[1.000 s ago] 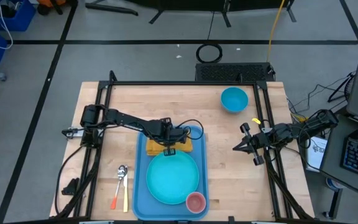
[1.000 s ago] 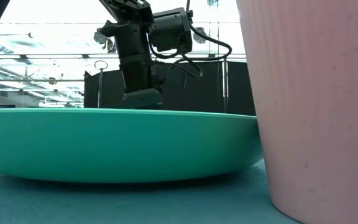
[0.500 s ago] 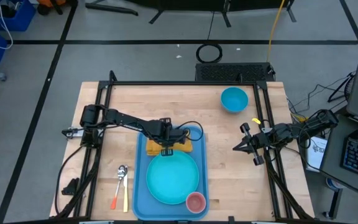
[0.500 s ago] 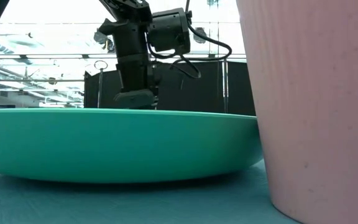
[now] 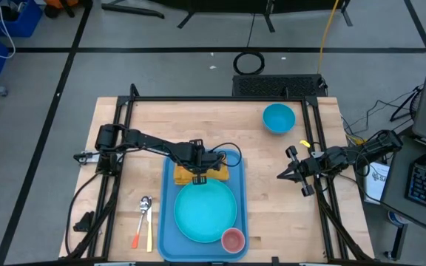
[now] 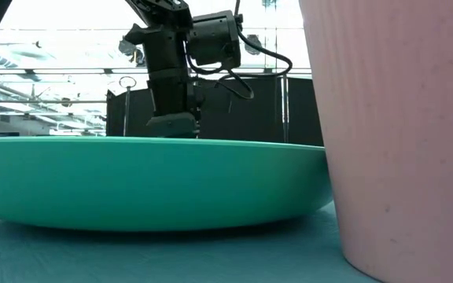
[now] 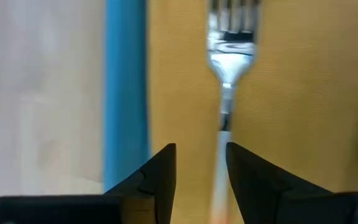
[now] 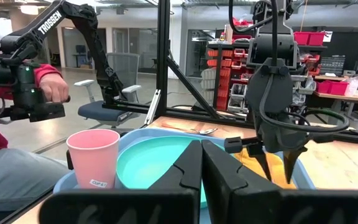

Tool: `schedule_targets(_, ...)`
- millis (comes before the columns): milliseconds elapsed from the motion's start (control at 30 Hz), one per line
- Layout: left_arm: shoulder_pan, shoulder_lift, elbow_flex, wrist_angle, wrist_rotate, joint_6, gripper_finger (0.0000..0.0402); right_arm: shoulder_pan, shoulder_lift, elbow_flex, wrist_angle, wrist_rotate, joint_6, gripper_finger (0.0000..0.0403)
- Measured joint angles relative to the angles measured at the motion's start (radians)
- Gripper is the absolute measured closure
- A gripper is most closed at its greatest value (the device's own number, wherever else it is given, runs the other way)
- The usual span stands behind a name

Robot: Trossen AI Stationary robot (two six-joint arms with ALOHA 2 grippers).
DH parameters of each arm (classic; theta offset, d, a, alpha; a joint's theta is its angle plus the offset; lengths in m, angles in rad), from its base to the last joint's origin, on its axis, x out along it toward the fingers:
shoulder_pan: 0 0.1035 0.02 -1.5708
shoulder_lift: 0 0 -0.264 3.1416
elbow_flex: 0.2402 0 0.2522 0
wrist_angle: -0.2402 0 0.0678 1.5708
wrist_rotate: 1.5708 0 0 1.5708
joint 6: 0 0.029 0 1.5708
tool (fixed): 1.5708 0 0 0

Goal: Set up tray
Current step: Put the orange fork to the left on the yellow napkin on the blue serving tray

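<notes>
Silver fork [image 7: 229, 68] on yellow napkin [image 7: 291, 93] shows only between left claw [image 7: 201, 171] fingers.

the tray [image 5: 237, 166] lies mid-table. on it, the napkin [image 5: 222, 174] lies at the far end with a fork [image 7: 230, 59] on top, the plate [image 5: 205, 210] sits in the middle, and the cup [image 5: 232, 240] stands at the near right corner. a spoon [image 5: 144, 206] lies left of the tray; a bowl [image 5: 278, 118] sits far right.

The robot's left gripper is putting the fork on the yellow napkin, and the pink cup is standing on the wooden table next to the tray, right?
Not quite. The high view shows the pink cup standing on the blue tray, in a corner beside the turquoise plate. The left gripper is over the fork on the yellow napkin.
</notes>
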Motion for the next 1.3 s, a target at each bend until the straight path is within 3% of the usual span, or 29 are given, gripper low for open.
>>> schedule_targets(100, 0.000, 0.000, 0.000, 0.000, 0.047, 0.003, 0.0256, 0.000, 0.000, 0.000, 0.000, 0.000, 0.000, 0.0403)
schedule_targets(500, 0.005, 0.000, 0.000, -0.002, 0.035, 0.007, 0.0256, 0.000, 0.000, 0.000, 0.000, 0.000, 0.000, 0.0403)
schedule_targets(833, 0.056, 0.005, 0.000, 0.017, 0.132, 0.007, 0.0256, 0.000, 0.000, 0.000, 0.000, 0.000, 0.000, 0.0403)
schedule_targets(1300, 0.061, 0.009, 0.000, -0.010, 0.061, 0.011, 0.0256, 0.000, 0.000, 0.000, 0.000, 0.000, 0.000, 0.0403)
